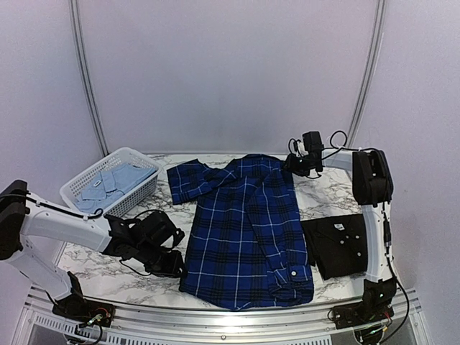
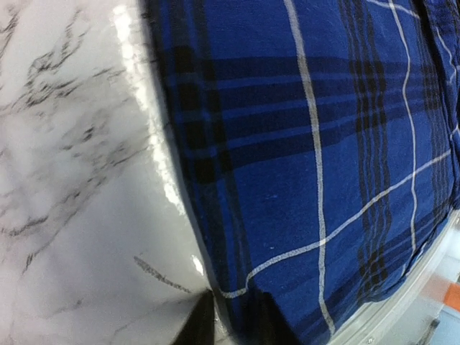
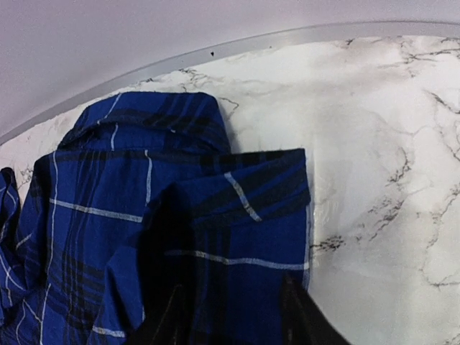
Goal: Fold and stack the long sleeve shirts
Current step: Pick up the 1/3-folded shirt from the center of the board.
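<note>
Folding plaid shirt, right pincer parted over it, hold of left pincer unclear; black shirt folded on the right, pale blue shirt waiting.

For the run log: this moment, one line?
plaid shirt spread mid-table | black shirt folded | pale blue shirt in basket | left gripper at plaid's side | right gripper near its collar

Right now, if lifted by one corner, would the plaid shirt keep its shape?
Probably not: the plaid shirt lies in soft folds, so it likely droops. Pushed, it would probably bunch, like its rumpled sleeve. The glossy table may let it slide.
</note>
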Tool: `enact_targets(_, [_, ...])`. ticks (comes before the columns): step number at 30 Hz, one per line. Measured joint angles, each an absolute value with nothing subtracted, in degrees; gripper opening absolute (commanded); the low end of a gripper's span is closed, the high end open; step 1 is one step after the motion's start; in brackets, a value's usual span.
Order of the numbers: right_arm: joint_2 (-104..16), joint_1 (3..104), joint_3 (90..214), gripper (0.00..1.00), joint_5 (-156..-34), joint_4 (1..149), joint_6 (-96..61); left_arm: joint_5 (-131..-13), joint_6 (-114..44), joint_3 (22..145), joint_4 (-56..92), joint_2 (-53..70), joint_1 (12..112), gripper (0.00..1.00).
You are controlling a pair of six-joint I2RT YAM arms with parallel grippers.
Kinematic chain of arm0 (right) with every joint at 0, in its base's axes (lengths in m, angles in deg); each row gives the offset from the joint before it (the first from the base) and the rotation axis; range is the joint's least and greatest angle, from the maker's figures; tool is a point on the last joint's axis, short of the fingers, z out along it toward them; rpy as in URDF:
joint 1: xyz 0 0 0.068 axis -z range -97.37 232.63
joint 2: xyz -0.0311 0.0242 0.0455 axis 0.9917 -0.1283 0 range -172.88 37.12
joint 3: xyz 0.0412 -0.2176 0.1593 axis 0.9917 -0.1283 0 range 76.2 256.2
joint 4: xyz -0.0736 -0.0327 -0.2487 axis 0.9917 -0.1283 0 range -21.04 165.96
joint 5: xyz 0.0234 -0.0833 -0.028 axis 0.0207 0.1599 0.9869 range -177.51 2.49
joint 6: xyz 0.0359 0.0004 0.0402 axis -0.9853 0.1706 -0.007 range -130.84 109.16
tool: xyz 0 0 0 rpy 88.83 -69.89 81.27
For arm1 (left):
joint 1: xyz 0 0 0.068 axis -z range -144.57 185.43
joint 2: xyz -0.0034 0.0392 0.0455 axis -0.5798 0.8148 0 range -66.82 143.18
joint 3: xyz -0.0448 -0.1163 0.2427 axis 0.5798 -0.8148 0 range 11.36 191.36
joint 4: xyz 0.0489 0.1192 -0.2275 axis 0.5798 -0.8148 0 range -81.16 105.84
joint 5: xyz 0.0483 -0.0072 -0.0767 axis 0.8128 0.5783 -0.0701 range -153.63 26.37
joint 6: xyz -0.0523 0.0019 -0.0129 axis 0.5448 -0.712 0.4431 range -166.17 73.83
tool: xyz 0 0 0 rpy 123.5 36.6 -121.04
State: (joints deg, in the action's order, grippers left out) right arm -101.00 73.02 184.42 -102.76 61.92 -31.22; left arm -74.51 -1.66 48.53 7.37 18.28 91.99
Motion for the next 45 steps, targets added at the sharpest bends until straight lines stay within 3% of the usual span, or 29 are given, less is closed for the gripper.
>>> enact_targets(4, [-97.97,71.8,181.69,0.58,-99.94,60.45,-29.04,-70.92,-2.45,50.89,3.37,16.31,92.08,0.48])
enact_targets(12, [-85.22,67.84,173.62,0.63,-97.03,60.17,-26.81,-62.31,-8.39,66.95,-1.92,17.73,86.33,0.61])
enact_targets(23, [-66.95,65.83,156.79,0.64,-97.36,65.52,-27.29,-54.44,-17.33,95.5,-4.32,41.36,74.72,0.63])
enact_targets(32, [-56.87,65.48,147.11,0.64,-99.37,68.17,-27.94,-55.62,-23.19,108.06,-6.9,55.33,71.57,0.72])
enact_targets(38, [-54.54,65.42,143.94,0.64,-100.22,69.11,-28.62,-57.17,-25.51,114.38,-9.04,62.1,71.66,0.73])
enact_targets(42, [-53.71,65.2,142.13,0.64,-100.53,69.46,-29.08,-56.93,-26.07,117.88,-10.35,65.32,71.64,0.68])
enact_targets(45, [-53.46,64.87,141.82,0.64,-100.64,69.5,-29.23,-55.93,-26.05,119.32,-10.83,66.48,71.64,0.59])
